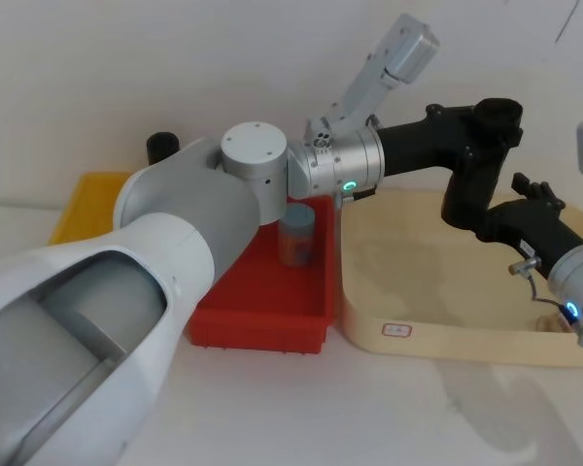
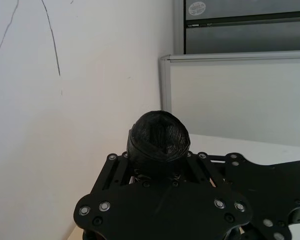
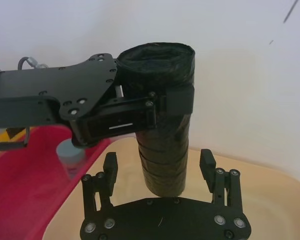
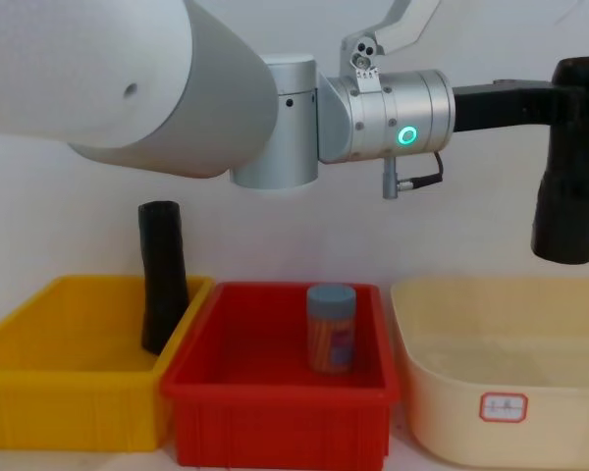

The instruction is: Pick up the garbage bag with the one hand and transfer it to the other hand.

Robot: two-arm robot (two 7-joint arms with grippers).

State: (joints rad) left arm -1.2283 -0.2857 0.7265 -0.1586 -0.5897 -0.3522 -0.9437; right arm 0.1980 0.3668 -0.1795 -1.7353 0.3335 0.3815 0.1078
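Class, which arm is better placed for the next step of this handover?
Right. The left claw is shut on the upper part of the garbage bag, holding it upright above the beige tub. The right claw is open and faces the bag's free lower end, so it likely just needs to close.

Plain white wall [image 1: 175, 58] at twelve o'clock, thinly cracked; white counter [image 1: 389, 408] at six o'clock; metal-framed white partition [image 2: 240, 100] beside grey cabinet [image 2: 240, 30].

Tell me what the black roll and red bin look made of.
Garbage bag: likely thin plastic film, matte black; crinkled layers, puckered end, clamped by the left end effector. Right end effector open near its lower end. Red bin: apparently rigid moulded plastic, smooth, slightly glossy.
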